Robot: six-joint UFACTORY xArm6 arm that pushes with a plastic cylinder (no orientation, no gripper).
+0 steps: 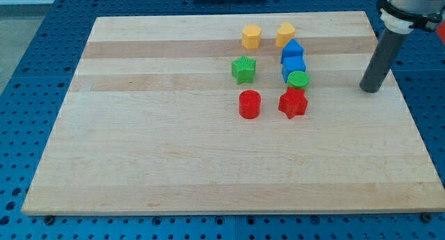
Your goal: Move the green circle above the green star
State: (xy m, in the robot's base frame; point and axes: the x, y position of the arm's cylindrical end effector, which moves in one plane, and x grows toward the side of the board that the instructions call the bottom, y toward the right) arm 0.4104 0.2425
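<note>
The green circle (298, 78) lies right of the board's middle, touching the blue block (294, 65) above it and the red star (293, 104) below it. The green star (244, 69) lies to its left, a little higher. My tip (370, 90) rests on the board near the right edge, well to the right of the green circle and about level with it. It touches no block.
A red cylinder (249, 104) lies below the green star. Two yellow blocks (251, 37) (285, 34) lie near the board's top edge. A second blue block (292, 49) sits above the first. The wooden board (139, 129) ends just right of my tip.
</note>
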